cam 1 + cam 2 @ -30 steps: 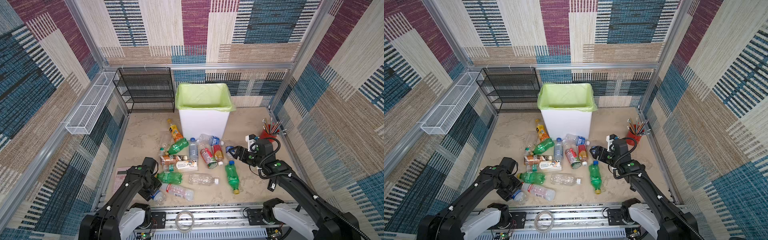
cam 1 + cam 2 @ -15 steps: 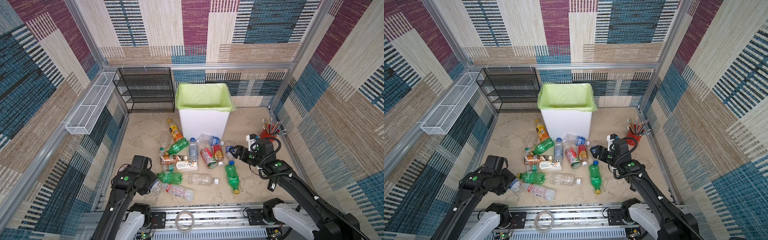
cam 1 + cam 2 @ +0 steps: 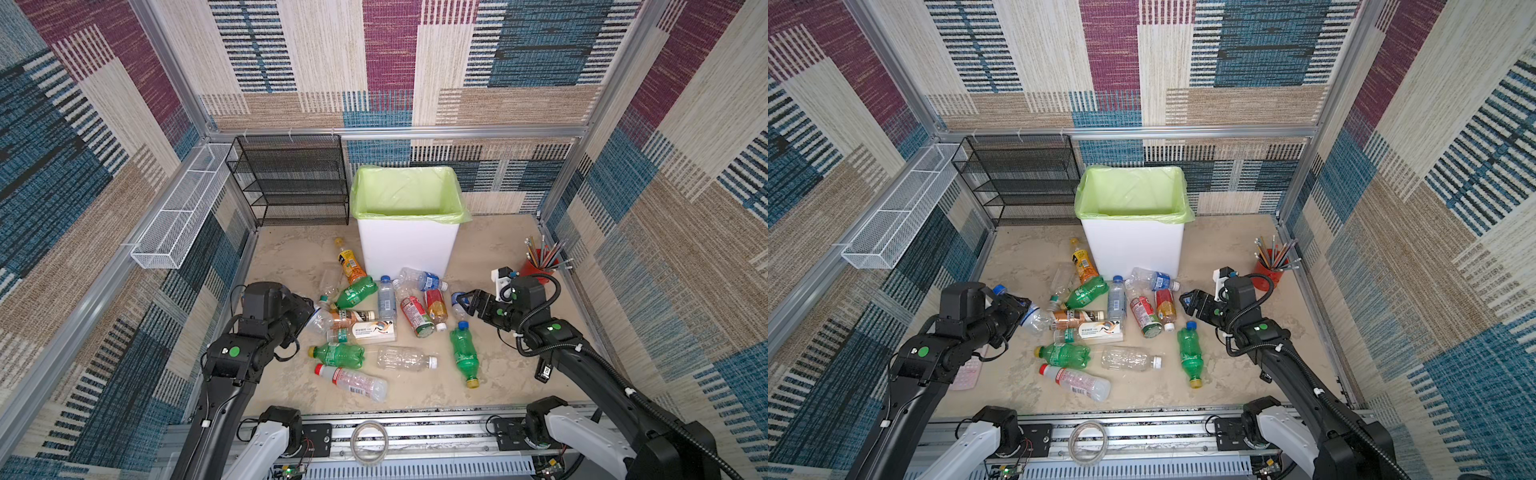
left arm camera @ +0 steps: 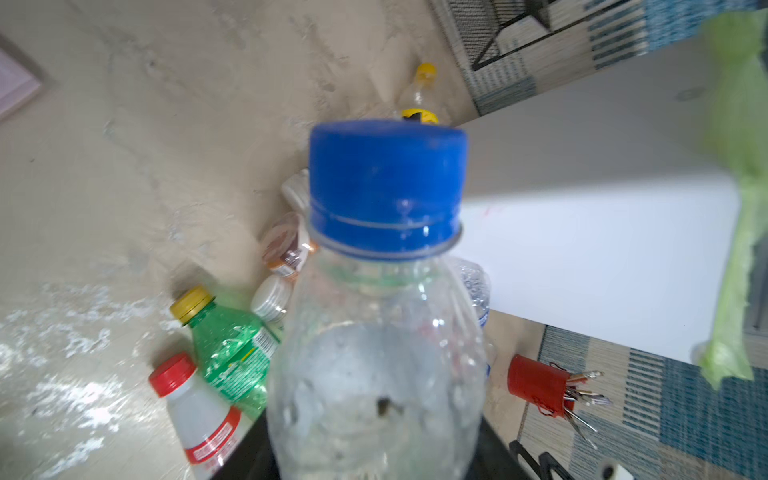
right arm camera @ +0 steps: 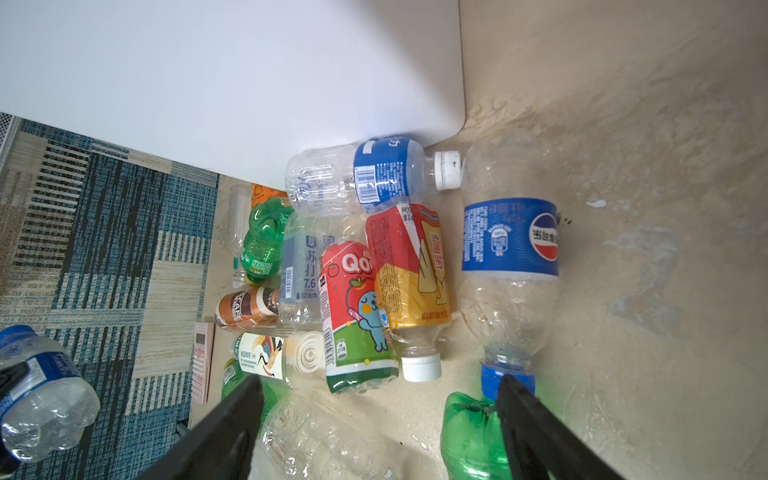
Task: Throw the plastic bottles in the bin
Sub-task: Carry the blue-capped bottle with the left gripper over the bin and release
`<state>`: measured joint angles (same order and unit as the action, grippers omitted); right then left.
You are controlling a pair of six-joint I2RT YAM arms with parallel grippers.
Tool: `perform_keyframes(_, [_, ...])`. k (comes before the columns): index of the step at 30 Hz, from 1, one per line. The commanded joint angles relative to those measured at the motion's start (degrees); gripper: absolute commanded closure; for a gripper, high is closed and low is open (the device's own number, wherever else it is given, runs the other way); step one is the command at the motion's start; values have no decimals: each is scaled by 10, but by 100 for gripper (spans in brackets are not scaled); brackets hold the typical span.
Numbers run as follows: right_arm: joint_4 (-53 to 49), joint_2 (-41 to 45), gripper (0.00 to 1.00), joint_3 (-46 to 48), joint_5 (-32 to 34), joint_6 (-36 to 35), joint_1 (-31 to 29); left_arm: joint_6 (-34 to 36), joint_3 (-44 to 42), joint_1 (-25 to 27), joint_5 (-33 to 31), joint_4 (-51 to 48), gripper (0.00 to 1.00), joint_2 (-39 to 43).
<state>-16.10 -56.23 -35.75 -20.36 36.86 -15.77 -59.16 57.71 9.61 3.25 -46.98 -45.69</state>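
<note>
Clear blue-capped bottle (image 4: 374,353) sits clamped in the left end effector (image 3: 1022,311), likely for carrying to the far bin (image 3: 407,253); right end effector (image 5: 379,384) stands wide and empty beside another bottle (image 5: 509,249).

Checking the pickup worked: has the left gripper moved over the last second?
Yes. The left gripper, shut on a clear blue-capped plastic bottle, has moved up the view, toward the white green-lined plastic bin.

A clear bottle (image 4: 376,374) with a blue cap (image 4: 386,187) fills the middle, close up; behind it lie a green bottle (image 4: 232,353) and a red-capped bottle (image 4: 199,419); the white bin (image 4: 602,208) stands beyond, a red cup of pencils (image 4: 536,388) near it.
</note>
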Motion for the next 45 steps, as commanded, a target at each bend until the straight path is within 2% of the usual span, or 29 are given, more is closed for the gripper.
perform_keyframes(1, [23, 2, 11, -6, 7, -1, -1, 58, 34, 2, 15, 92, 47, -13])
perform_keyframes(8, [20, 4, 11, -12, 14, -2, 0, 126, 144, 27, 14, 187, 47, -74])
perform_keyframes(12, [21, 13, 11, -13, 22, 5, 0, 183, 201, 51, 24, 279, 47, -109])
perform_keyframes(18, [22, 23, 11, -10, 27, 12, 0, 287, 213, 89, 42, 424, 49, -121])
perform_keyframes(23, [23, 22, 11, -13, 30, 15, 0, 351, 222, 118, 58, 478, 51, -141])
perform_keyframes(26, [24, 20, 12, -14, 30, 18, 0, 410, 258, 142, 69, 511, 51, -184])
perform_keyframes(30, [28, 17, 12, -16, 28, 21, 0, 472, 354, 154, 76, 548, 51, -295])
perform_keyframes(31, [30, 16, 12, -16, 28, 22, 0, 480, 388, 155, 64, 544, 49, -333])
perform_keyframes(33, [31, 13, 12, -18, 25, 23, 0, 489, 494, 158, 42, 502, 25, -419])
perform_keyframes(34, [30, 10, 12, -19, 23, 23, 0, 500, 560, 164, 33, 465, 6, -458])
perform_keyframes(35, [27, 8, 12, -23, 23, 21, 0, 509, 628, 171, 21, 427, 0, -493])
perform_keyframes(37, [20, 6, 12, -28, 23, 21, 0, 526, 743, 180, 13, 386, 0, -546])
perform_keyframes(41, [28, 6, 13, -26, 21, 29, 0, 520, 882, 181, 6, 379, 2, -606])
perform_keyframes(43, [29, 4, 13, -30, 18, 31, 0, 510, 910, 182, 16, 402, 4, -604])
perform_keyframes(45, [30, 2, 13, -33, 19, 31, 0, 504, 892, 182, 25, 429, 6, -579])
